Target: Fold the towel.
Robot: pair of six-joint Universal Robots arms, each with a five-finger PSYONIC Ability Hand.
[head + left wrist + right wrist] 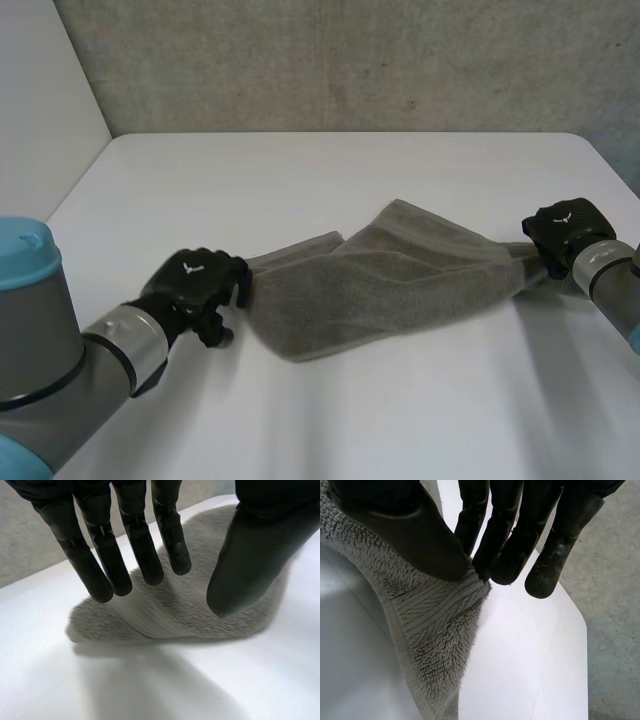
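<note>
Towel (pixel 400 280) corner pinched between right hand (pixel 566 232) fingers; left hand (pixel 195 283) fingers straight, holding nothing.

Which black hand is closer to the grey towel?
Right. The right hand pinches one end of the towel, so it touches it; the left hand is open at the other end, gripping nothing.

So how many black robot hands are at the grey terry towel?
2. The left hand is open at the left end of the grey terry towel; the right hand pinches a corner at its right end.
</note>
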